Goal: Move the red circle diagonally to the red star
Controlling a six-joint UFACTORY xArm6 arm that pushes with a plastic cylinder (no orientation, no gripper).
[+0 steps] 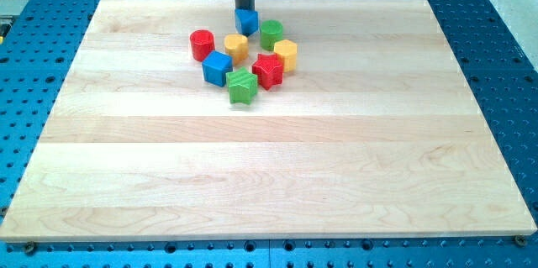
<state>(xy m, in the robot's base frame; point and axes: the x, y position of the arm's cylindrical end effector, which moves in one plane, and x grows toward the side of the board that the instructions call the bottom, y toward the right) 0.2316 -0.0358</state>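
The red circle [202, 44] stands on the wooden board [269, 176] at the left of a cluster of blocks near the view's top. The red star [268, 70] lies to its lower right, with a yellow block [236, 46] and a blue cube [217, 67] between them. My tip [244, 10] is at the top of the cluster, right behind a small blue block [246, 22], about fifty pixels to the right of and above the red circle.
A green cylinder [271, 34] sits right of the small blue block. A yellow hexagonal block [286, 54] touches the red star on its right. A green star [242, 86] lies at the cluster's bottom. A blue perforated table [504, 66] surrounds the board.
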